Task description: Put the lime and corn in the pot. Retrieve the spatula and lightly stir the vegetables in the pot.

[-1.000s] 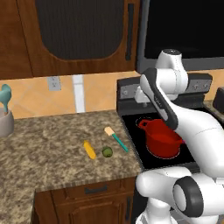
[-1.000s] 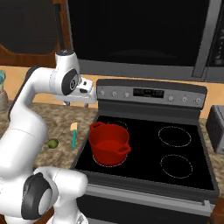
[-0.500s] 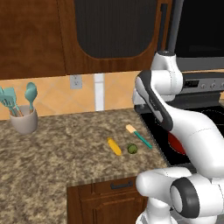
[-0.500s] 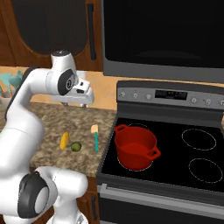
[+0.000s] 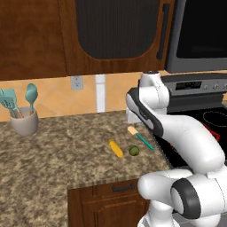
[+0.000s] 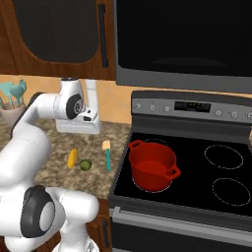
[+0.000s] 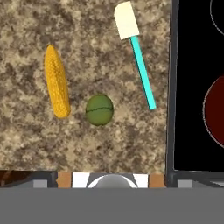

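On the far left of the granite counter (image 5: 53,159) stands a beige cup (image 5: 24,123) holding teal utensils (image 5: 17,99), well away from the pincer. Further right, the corn (image 7: 57,82) lies on the counter; seen from the hand camera, its long axis runs up and down the frame, with the narrow tip pointing away from the hand and the blunter end nearer it. From the left base camera the corn (image 5: 116,148) lies slantwise, its far end turned toward the wall.

Just right of the corn, near its closer end but not touching it, sits the lime (image 7: 99,110), round and dull green; it is the thing lying most directly below the hand. In the base cameras the lime (image 6: 85,165) sits between the corn (image 6: 72,157) and the spatula (image 6: 107,153).

The spatula (image 7: 135,51) comes next. Its cream blade points away from the hand toward the wall, and its teal handle runs back toward the counter's front edge, leaning slightly toward the stove (image 6: 197,172).

The pincer (image 6: 88,127) hangs high above the front part of the counter, spread wide, and holds nothing.

Further right, on the stove's front left burner, the red pot (image 6: 152,165) stands upright, well apart from the pincer.
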You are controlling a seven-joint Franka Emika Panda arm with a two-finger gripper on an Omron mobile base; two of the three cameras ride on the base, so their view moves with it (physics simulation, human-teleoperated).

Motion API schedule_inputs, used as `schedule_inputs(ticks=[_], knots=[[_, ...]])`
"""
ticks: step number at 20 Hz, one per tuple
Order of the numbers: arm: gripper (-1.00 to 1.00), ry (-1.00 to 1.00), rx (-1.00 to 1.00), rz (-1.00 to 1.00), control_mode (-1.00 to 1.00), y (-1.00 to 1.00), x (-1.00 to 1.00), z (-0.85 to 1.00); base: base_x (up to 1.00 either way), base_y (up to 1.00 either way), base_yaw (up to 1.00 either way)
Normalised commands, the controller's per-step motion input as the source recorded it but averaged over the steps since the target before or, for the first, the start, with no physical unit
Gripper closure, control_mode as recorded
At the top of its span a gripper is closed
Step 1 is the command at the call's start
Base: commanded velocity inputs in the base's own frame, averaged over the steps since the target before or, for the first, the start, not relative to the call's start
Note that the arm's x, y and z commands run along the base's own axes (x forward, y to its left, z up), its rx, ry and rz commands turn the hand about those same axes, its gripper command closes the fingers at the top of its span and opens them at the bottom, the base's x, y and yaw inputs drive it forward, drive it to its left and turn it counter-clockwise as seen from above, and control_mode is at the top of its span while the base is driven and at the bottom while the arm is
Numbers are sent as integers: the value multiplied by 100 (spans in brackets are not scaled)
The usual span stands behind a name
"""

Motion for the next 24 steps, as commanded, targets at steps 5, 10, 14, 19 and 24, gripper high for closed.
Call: schedule_inputs(ticks=[5,10,14,19,24], knots=[[-100,1,0,1,-100,25,0,-96,0,0,0],[-100,1,7,0,-100,5,20,-69,0,0,0],[-100,0,9,0,-100,0,26,-44,0,0,0],[-100,0,0,0,-100,0,12,-39,0,0,0],[-100,1,0,0,-100,0,18,-40,0,0,0]])
